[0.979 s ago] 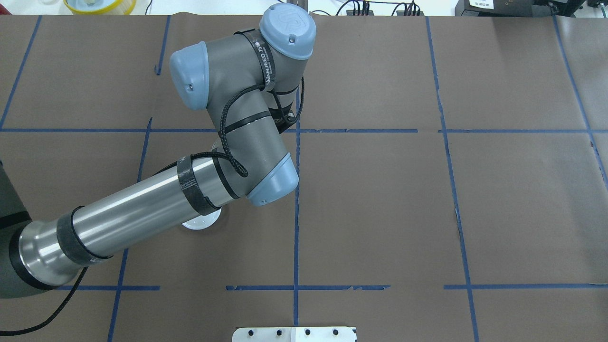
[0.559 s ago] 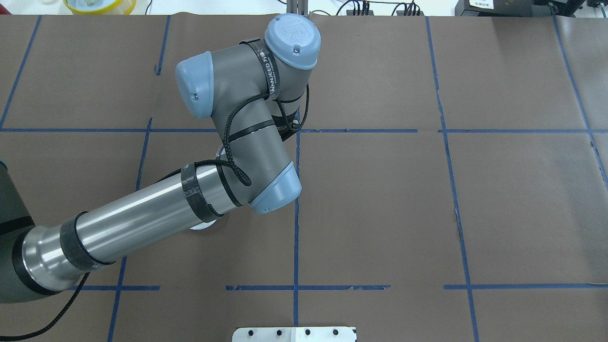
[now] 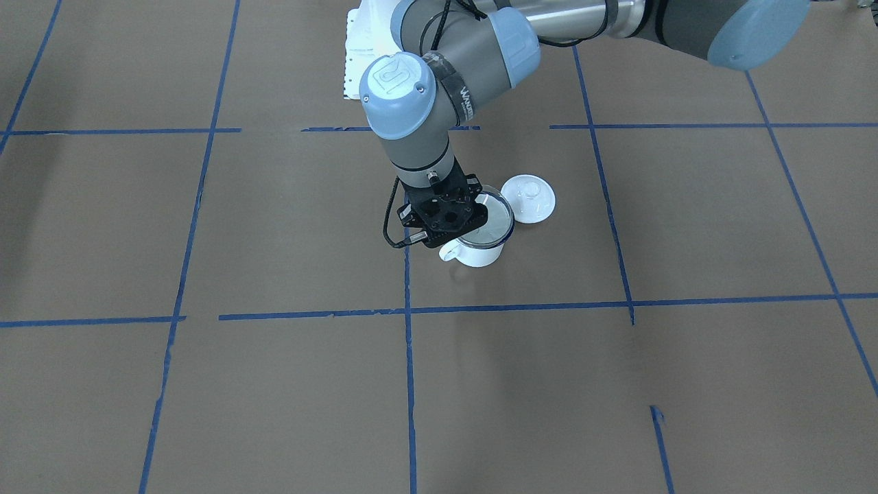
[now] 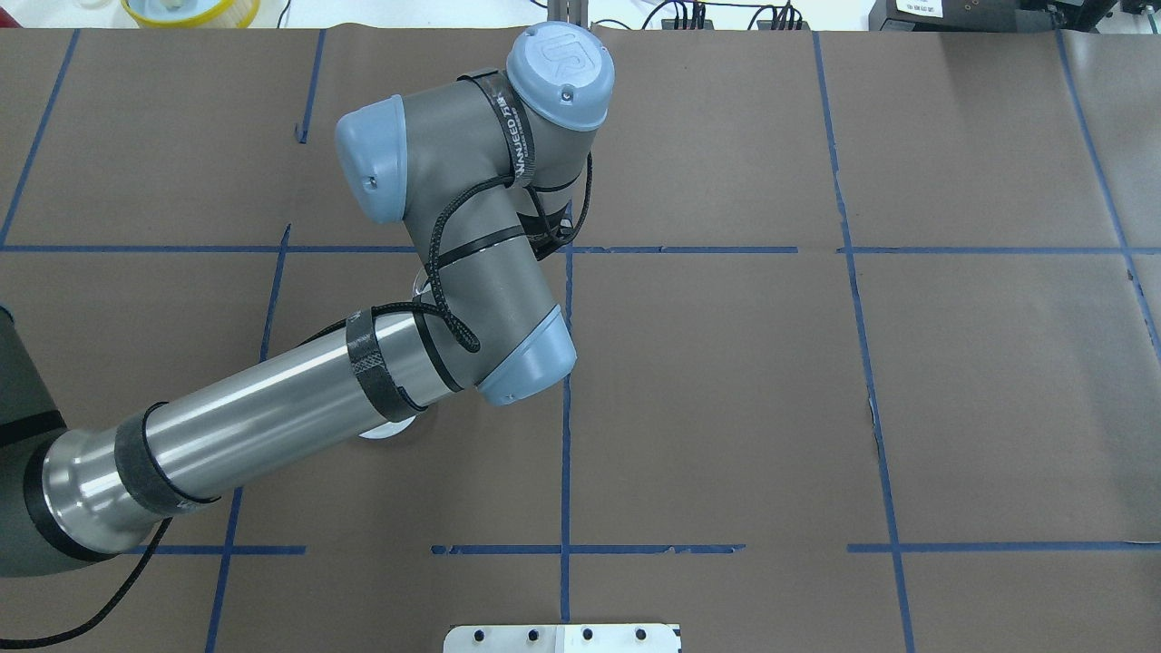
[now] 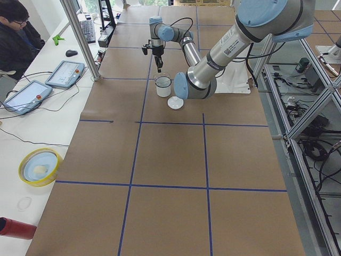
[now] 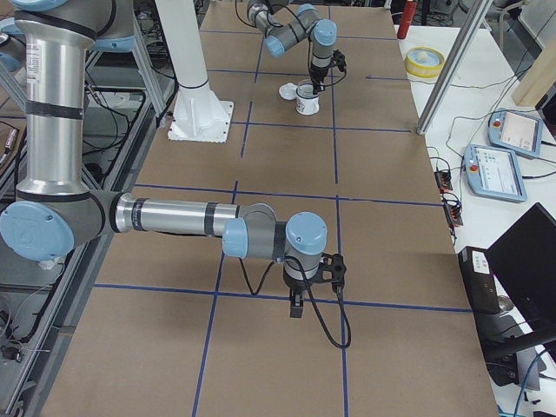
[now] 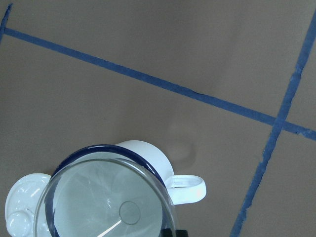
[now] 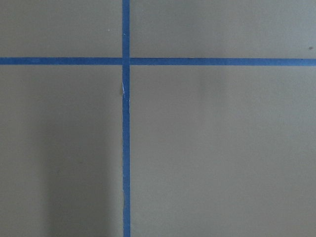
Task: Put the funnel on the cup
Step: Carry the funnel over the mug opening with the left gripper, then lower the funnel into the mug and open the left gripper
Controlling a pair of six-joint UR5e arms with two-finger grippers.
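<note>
Left hand (image 3: 453,223): pinching funnel (image 3: 490,219) at its rim. Funnel: over mouth of cup (image 3: 480,256). Lid (image 3: 527,198): on surface (image 3: 617,384), beside cup. Right hand (image 6: 295,306): spread or pressed, cannot tell.

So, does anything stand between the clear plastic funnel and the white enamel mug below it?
Nothing visible does. The clear plastic funnel is right over the open white enamel mug; the round white lid lies beside it.
</note>
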